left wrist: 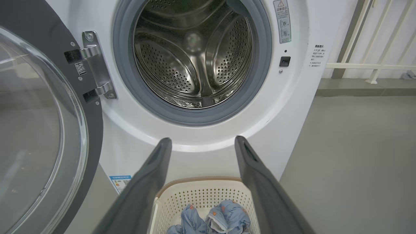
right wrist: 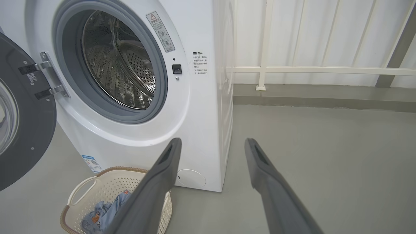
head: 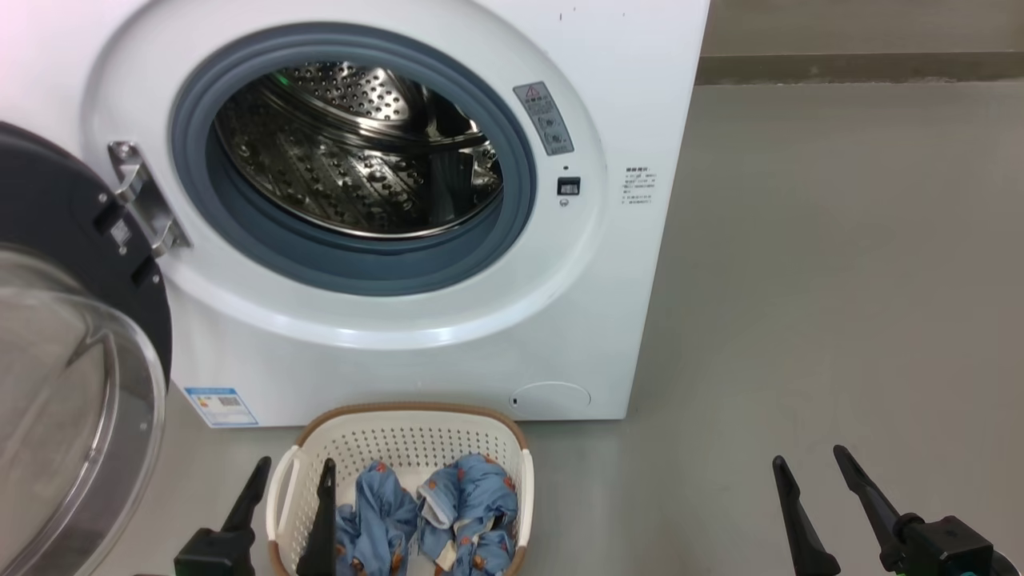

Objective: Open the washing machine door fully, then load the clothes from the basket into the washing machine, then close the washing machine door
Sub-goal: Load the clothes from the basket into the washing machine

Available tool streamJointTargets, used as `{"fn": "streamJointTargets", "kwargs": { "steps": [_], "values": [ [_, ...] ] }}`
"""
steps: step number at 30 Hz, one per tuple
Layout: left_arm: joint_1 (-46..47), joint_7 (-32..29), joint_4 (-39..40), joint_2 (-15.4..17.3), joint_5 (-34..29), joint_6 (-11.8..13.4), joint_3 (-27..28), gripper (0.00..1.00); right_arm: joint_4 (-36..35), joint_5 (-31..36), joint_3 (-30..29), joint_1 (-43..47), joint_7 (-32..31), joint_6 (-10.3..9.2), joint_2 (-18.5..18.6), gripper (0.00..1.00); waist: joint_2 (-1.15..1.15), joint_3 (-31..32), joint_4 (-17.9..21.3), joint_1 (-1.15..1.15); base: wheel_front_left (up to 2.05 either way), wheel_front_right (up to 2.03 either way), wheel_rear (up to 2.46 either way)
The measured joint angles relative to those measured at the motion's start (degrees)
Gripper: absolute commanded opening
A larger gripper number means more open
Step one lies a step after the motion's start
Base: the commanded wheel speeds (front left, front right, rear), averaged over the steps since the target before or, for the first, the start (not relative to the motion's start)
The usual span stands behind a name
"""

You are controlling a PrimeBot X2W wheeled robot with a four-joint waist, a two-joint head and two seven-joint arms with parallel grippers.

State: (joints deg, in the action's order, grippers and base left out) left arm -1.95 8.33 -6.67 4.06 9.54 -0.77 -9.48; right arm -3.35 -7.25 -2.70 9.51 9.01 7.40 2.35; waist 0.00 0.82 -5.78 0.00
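The white washing machine [head: 448,352] stands ahead with its steel drum [head: 360,152] bare inside. Its door [head: 76,376] hangs swung out to the left on the hinge, black rim and clear bowl facing me; it also shows as the door [left wrist: 39,130] and the door [right wrist: 19,113]. In front on the floor sits the cream basket [head: 408,432] holding the blue printed clothes [head: 468,504]. My left gripper [head: 294,472] hovers open above the basket's left end, nothing between its fingers. My right gripper [head: 812,468] is open over bare floor to the right.
Grey floor [head: 840,280] stretches right of the machine. A white railing [right wrist: 325,70] and panelled wall run behind it. The open door takes up the room at the left.
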Motion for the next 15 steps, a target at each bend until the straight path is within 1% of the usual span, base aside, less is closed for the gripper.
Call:
{"fn": "streamJointTargets", "kwargs": {
  "steps": [3, 6, 15],
  "values": [
    [0.1, 0.3, 0.0, 0.1, 0.0, 0.0, -0.2, 1.00, 0.0, 0.0, 0.0, 0.0, 0.0, 0.00, 0.0, 1.00, 0.00, -0.1, 0.0, 0.00, 0.81, -0.81, 0.00],
    [0.2, 0.3, 0.0, 0.2, 0.1, 0.0, -0.2, 1.00, 0.0, 0.0, 0.1, 0.0, 0.0, 0.00, 0.0, 1.00, 0.00, -0.1, 0.0, 0.00, 0.40, -0.40, 0.00],
    [0.2, 0.3, 0.0, 0.7, 0.2, 0.0, -0.8, 1.00, 0.0, -0.2, 0.1, 0.0, 0.0, 0.00, 0.0, 1.00, 0.00, -0.1, 0.0, 0.00, 0.01, -0.01, 0.00]
  ]
}}
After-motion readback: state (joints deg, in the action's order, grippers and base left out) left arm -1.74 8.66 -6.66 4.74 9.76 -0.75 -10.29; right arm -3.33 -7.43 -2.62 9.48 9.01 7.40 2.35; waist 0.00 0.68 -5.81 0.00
